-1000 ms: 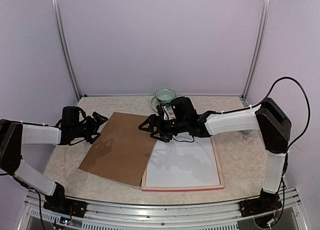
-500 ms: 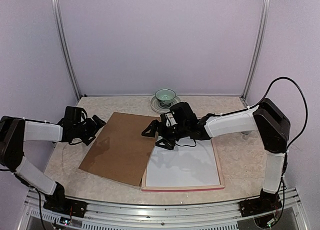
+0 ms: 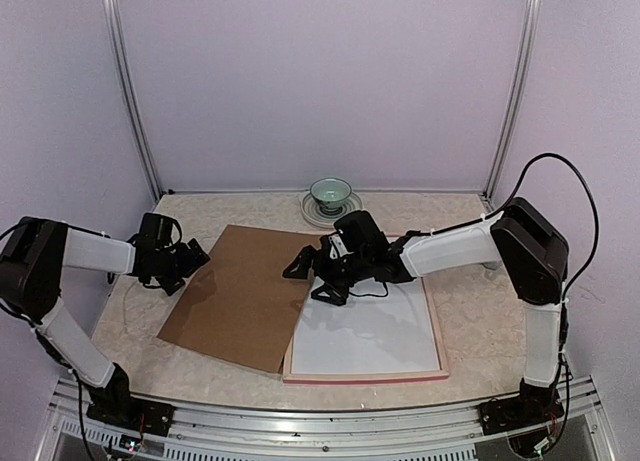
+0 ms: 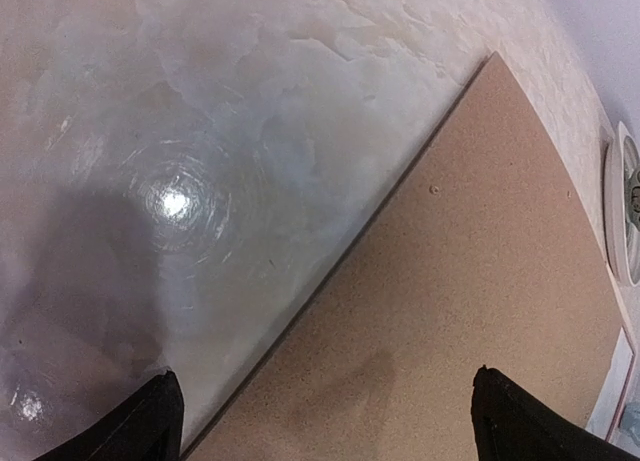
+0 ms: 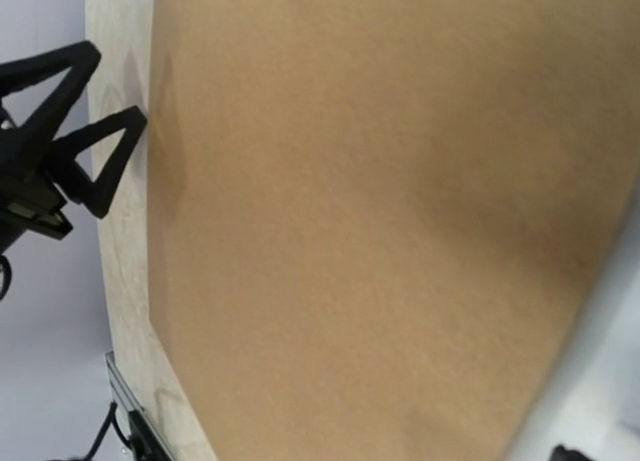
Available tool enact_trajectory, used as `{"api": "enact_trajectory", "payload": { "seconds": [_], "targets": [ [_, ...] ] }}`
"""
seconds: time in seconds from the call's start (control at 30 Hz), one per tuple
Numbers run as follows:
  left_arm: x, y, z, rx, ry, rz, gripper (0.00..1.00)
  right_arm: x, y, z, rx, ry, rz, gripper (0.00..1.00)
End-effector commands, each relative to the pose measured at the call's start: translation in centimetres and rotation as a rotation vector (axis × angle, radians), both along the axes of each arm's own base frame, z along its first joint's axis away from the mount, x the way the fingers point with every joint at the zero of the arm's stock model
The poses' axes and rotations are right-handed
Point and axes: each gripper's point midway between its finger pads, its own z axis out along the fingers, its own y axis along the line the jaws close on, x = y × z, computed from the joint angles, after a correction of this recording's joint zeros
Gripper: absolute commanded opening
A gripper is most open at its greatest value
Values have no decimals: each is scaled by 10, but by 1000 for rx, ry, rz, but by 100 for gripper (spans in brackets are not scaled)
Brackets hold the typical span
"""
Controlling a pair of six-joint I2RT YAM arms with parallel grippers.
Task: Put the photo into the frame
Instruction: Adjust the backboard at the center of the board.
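The frame (image 3: 366,378) lies flat at the centre right, its pink edge showing along the near side. A white sheet (image 3: 370,331) fills it; no dark print of the photo shows. A brown backing board (image 3: 245,291) lies to the left and overlaps the frame's left edge. My right gripper (image 3: 308,279) is open and empty, low over the board's right edge. Its wrist view shows mostly the board (image 5: 380,221). My left gripper (image 3: 188,264) is open and empty at the board's left edge. In its wrist view, the left gripper (image 4: 330,436) straddles the board's edge (image 4: 450,281).
A green bowl on a white saucer (image 3: 330,194) stands at the back centre; the saucer's rim shows in the left wrist view (image 4: 625,206). Metal posts (image 3: 130,101) rise at the back corners. Bare marbled tabletop (image 4: 200,131) lies left of the board.
My right gripper has moved a little nearer and lower along the board's right edge. My left gripper has drawn back left and down to the board's left edge. Board and frame have not moved.
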Motion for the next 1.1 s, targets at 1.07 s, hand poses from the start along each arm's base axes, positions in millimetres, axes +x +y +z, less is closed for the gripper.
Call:
{"api": "enact_trajectory", "payload": {
  "seconds": [1.07],
  "targets": [
    [-21,-36,-37,-28,105,-107,99,12,-29,-4,-95,5,-149,99]
  ]
}}
